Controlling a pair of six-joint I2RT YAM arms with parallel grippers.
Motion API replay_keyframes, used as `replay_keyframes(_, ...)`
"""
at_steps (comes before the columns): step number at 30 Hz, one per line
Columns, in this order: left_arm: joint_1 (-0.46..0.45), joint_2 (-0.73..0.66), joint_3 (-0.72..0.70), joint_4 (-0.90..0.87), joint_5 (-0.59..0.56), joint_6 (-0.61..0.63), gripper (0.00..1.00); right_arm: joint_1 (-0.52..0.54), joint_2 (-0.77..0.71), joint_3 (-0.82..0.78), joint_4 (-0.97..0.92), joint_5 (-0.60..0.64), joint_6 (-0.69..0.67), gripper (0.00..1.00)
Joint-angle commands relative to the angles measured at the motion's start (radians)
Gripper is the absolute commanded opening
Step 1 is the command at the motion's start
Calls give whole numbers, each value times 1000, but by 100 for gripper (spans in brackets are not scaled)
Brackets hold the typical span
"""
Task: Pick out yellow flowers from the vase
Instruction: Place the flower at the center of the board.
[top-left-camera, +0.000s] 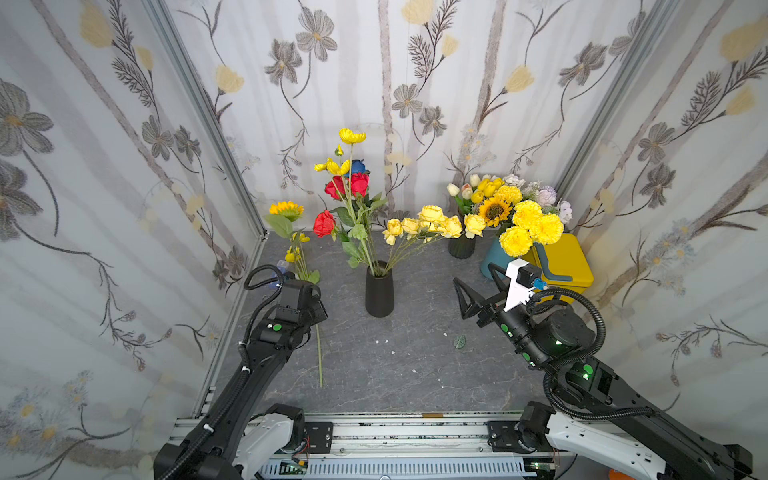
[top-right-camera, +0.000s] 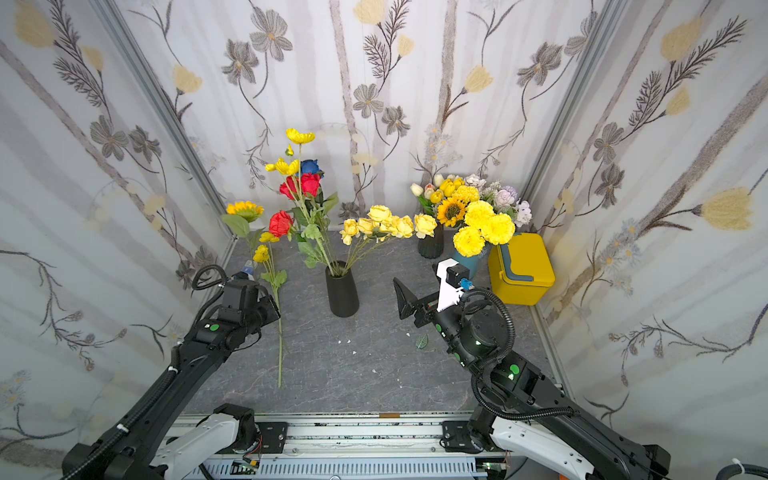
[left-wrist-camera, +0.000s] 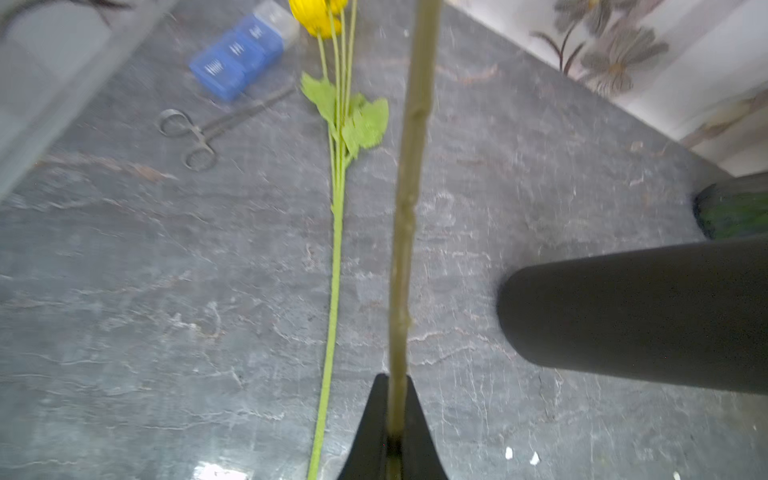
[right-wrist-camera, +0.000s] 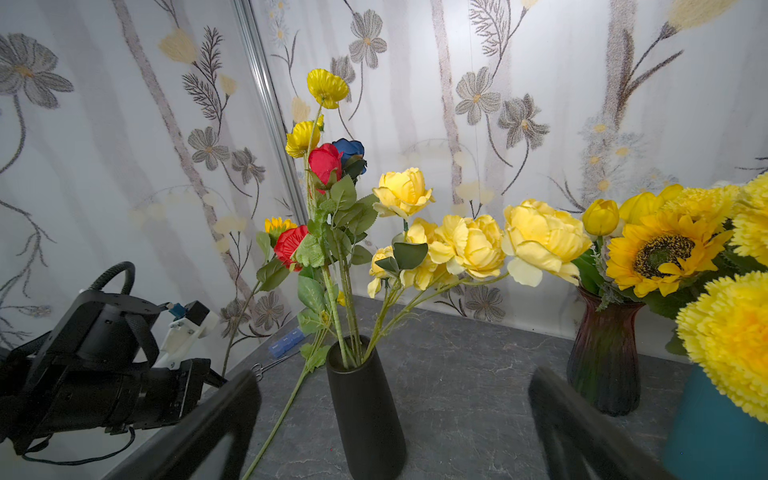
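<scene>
Left gripper pinched tight on a sunflower stem near the left wall, another yellow flower lying flat beside it, right gripper spread wide facing the black vase, yellow roses leaning rightward past its rim, bare grey table up front.

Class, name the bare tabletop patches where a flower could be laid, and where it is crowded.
Bare: the front slate between the laid yellow flower and the fallen leaf, before the black vase. Crowded: the back right, with ribbed vase, teal vase and yellow box.
</scene>
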Motion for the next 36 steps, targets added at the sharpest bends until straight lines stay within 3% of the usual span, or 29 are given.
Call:
replay_keyframes(1, 14, 78, 4, 44, 121, 50, 0, -2, 6, -3, 28, 2, 4, 100)
replay_keyframes(7, 20, 227, 11, 52, 168, 95, 0, -3, 22, -6, 51, -7, 1, 100)
replay_keyframes(16, 20, 405, 31, -5, 145, 137, 0, -7, 36, -6, 54, -14, 4, 100)
replay_keyframes(28, 53, 469, 53, -37, 77, 141, 3, -8, 37, -10, 60, -16, 13, 100)
replay_keyframes(32, 67, 465, 55, -38, 72, 142, 21, -8, 36, -16, 61, -19, 21, 100)
replay_keyframes(36, 69, 457, 56, -41, 67, 142, 30, -9, 45, -18, 69, -29, 40, 100)
